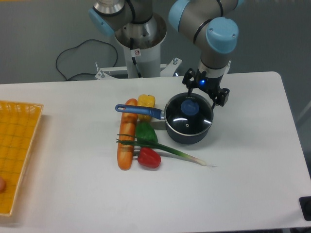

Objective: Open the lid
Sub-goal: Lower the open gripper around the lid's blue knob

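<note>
On the tabletop [252, 160] the saucepan [188, 127] wears the lid [189, 117]. The end effector [204, 90], fingers spread and empty, hovers behind it: the approach step. Next, it likely must centre over the blue knob [189, 107] and descend.

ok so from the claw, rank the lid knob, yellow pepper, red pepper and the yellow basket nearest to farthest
1. Blue lid knob: just below the claw, at the centre of the lid on the saucepan.
2. Yellow pepper: to the left, beyond the blue handle.
3. Red pepper: lower left, towards the front of the table.
4. Yellow basket: at the far left edge.
</note>
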